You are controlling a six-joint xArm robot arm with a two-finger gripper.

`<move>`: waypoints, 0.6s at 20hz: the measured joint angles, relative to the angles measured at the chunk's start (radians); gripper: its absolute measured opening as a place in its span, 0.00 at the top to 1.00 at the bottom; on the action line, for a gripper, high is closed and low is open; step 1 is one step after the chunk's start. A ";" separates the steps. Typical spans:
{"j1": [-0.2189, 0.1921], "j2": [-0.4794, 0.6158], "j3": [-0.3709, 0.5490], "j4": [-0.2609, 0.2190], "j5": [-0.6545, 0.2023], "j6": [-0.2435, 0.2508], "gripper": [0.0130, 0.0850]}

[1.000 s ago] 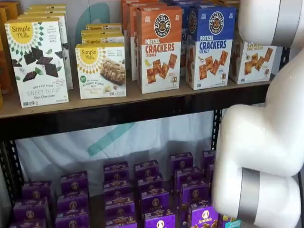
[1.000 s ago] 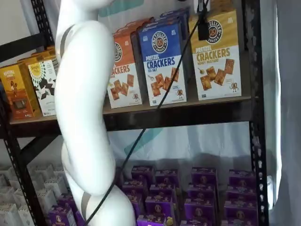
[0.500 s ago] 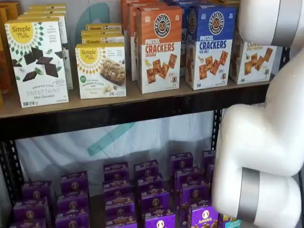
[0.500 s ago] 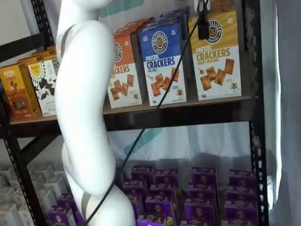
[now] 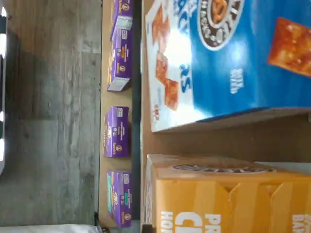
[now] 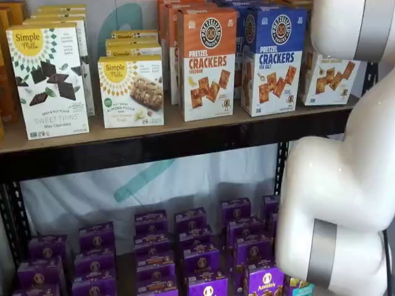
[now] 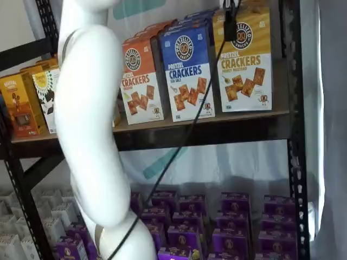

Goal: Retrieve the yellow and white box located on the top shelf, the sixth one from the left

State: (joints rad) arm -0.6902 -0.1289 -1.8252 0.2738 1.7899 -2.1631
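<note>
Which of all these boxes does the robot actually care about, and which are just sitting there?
Job:
yellow box
top shelf
fingers, a dark piece at the yellow box's top; open or shut unclear

Just there:
blue box
orange box
Simple Mills boxes
purple boxes

My own arm (image 6: 352, 185) hides the upper part of the yellow and white box (image 6: 327, 80) in a shelf view. I see only one black finger (image 7: 230, 27) of my gripper, so its state stays unclear.
</note>
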 joint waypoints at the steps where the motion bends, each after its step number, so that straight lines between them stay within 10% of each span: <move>1: -0.011 -0.005 -0.003 0.003 0.024 -0.005 0.28; 12: -0.055 -0.161 0.147 -0.016 0.097 -0.048 0.28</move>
State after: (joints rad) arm -0.7451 -0.2899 -1.6780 0.2574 1.8865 -2.2114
